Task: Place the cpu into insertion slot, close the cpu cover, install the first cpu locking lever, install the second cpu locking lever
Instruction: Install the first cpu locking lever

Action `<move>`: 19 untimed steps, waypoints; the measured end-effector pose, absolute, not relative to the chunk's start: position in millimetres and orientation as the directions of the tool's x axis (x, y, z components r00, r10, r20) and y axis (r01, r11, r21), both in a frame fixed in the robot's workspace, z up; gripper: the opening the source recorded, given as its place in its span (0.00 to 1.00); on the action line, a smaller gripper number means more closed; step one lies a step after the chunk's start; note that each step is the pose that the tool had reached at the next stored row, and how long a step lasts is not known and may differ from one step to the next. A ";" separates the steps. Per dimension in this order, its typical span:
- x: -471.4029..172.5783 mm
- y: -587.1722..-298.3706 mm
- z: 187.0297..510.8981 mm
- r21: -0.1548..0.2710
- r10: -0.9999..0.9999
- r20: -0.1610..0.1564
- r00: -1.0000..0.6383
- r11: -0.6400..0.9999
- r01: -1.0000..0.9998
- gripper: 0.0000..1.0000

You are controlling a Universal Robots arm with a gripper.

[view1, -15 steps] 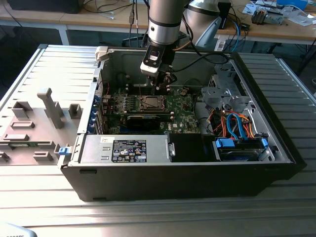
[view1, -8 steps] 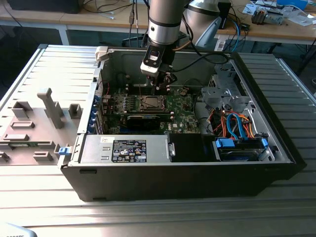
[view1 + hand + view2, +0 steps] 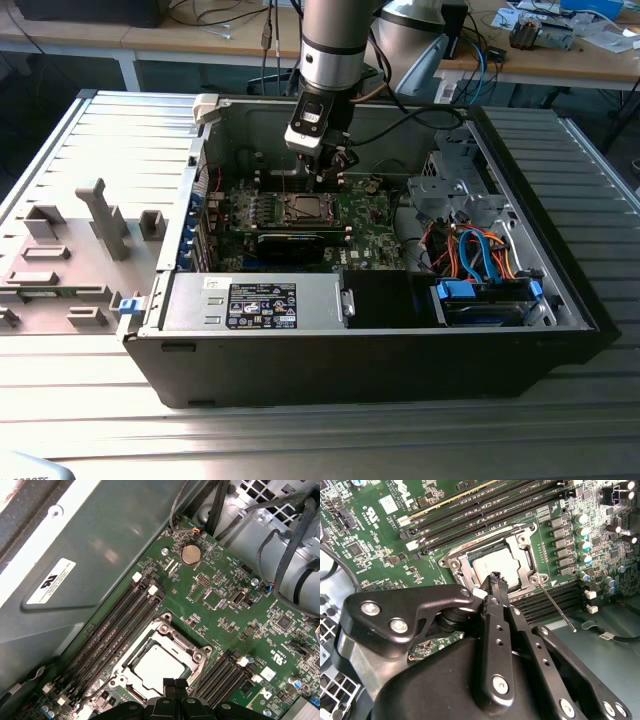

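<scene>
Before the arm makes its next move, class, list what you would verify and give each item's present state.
1. Chip lying flat in its seat: ok.
2. Cover down over the chip: ok.
3. Thin lever latched: not ok, it stands up from the board.
4. Other lever latched: cannot tell.
5. Hand shut and empty, tip at the cover's edge: ok.

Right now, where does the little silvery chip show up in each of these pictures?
Exterior view: the chip lies on the green board inside the open case.
Second wrist view: the chip lies between two banks of long black slots.
First wrist view: the chip also lies between those slots.
Shared landmark: the metal frame around it.
</scene>
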State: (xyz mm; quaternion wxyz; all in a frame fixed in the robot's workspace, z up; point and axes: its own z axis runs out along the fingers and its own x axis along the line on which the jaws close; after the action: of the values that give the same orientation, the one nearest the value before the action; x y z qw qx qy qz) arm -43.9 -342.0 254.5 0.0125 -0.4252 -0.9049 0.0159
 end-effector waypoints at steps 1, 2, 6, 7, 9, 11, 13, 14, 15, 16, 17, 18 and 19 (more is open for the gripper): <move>-43.9 -342.0 254.5 -0.039 0.770 0.009 -0.639 0.638 0.769 0.11; -43.9 -342.0 254.5 -0.039 0.769 0.009 -0.639 0.639 0.768 0.11; -43.9 -342.0 254.5 -0.039 0.768 0.009 -0.640 0.640 0.767 0.11; -43.9 -342.0 254.4 -0.039 0.768 0.009 -0.641 0.641 0.767 0.11; -43.9 -342.0 254.4 -0.039 0.767 0.009 -0.642 0.641 0.766 0.11; -43.9 -342.0 254.4 -0.040 0.766 0.009 -0.643 0.642 0.765 0.11; -43.9 -342.0 254.4 -0.039 0.766 0.009 -0.643 0.643 0.765 0.11; -43.9 -342.0 254.4 -0.040 0.765 0.009 -0.644 0.644 0.764 0.11; -43.9 -342.0 254.4 -0.039 0.765 0.009 -0.644 0.644 0.764 0.11; -43.9 -342.0 254.4 -0.040 0.764 0.009 -0.645 0.644 0.764 0.11; -43.9 -342.0 254.4 -0.039 0.764 0.009 -0.645 0.645 0.763 0.11; -43.9 -342.0 254.4 -0.039 0.764 0.009 -0.646 0.646 0.763 0.11; -43.9 -342.0 254.4 -0.040 0.763 0.009 -0.646 0.646 0.762 0.11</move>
State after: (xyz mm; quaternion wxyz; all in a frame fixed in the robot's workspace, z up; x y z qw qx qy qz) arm -43.9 -342.0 254.4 0.0125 -0.4205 -0.9070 0.0160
